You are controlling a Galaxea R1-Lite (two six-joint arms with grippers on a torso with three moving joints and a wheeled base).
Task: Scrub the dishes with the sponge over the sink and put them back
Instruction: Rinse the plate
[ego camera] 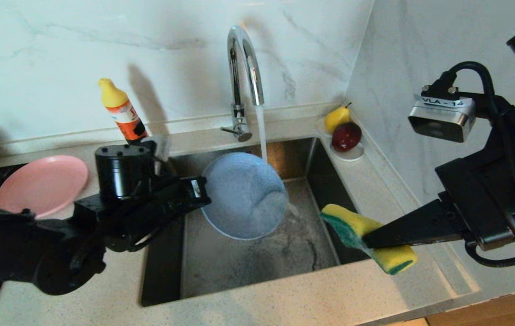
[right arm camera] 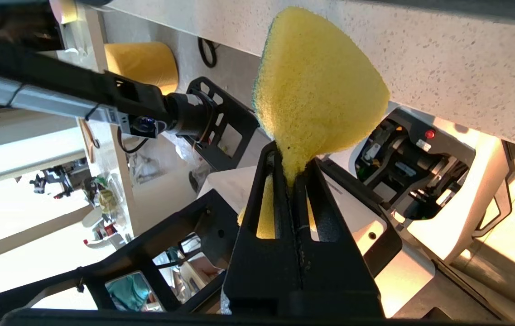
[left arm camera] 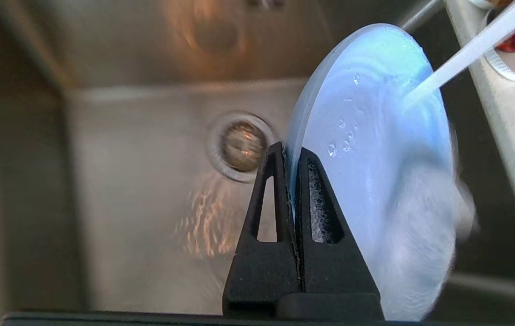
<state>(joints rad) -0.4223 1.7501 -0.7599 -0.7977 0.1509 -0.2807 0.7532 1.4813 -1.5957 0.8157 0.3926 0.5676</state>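
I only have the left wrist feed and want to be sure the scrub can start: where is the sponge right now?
Observer: The sponge is pinched in the right claw, off to the right of the sink, over its right edge and not touching the blue plate.
Operator: Is the pink plate in the basin too?
Observer: No, the pink plate sits on the counter left of the sink.
Operator: Where does the water come from?
Observer: From the chrome tap at the back; its stream lands on the upper edge of the blue plate, which the left claw holds by the rim.
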